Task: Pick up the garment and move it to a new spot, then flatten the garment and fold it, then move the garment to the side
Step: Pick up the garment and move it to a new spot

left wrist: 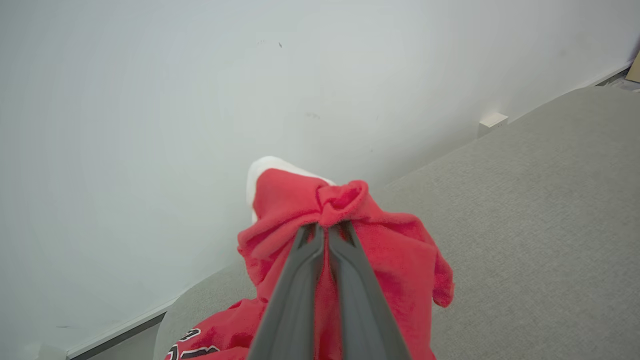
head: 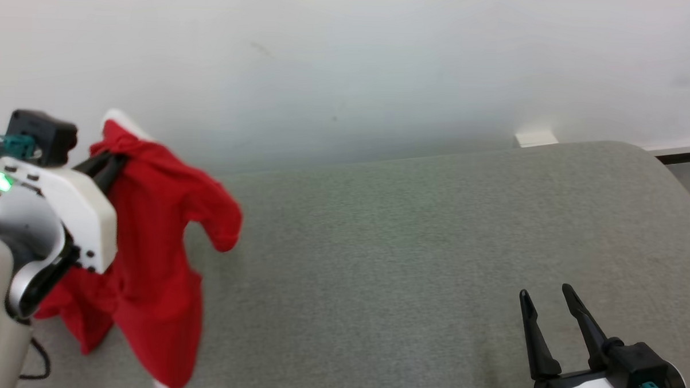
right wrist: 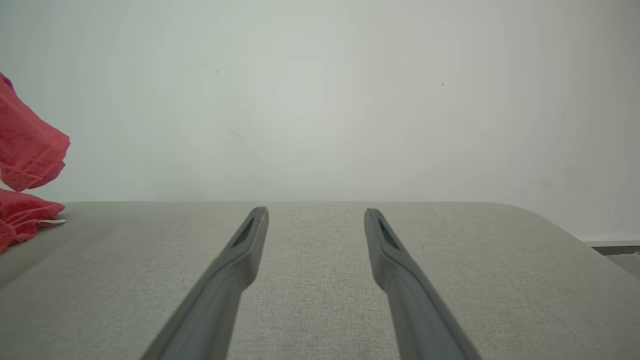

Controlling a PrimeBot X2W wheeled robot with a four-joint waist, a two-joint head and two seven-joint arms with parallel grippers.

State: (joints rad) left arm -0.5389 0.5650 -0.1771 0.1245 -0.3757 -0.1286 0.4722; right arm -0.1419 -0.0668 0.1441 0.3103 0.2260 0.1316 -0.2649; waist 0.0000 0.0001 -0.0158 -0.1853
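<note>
The garment (head: 153, 250) is red with a white trim and dark lettering near its hem. It hangs bunched at the left of the head view, lifted above the grey cushioned surface (head: 405, 265). My left gripper (head: 113, 163) is shut on a fold near its top; in the left wrist view the two fingers pinch the red cloth (left wrist: 350, 240) at my left gripper (left wrist: 327, 227). My right gripper (head: 545, 296) stands open at the lower right with nothing between its fingers, and in the right wrist view my right gripper (right wrist: 316, 212) hovers over bare fabric. The garment's edge (right wrist: 27, 150) shows at that view's far left.
A pale wall (head: 349, 62) rises directly behind the grey surface. A small white block (head: 535, 137) sits at the wall's foot on the far right. The surface's right edge curves down toward a dark skirting strip (head: 685, 153). A black cable (head: 37, 367) loops at the lower left.
</note>
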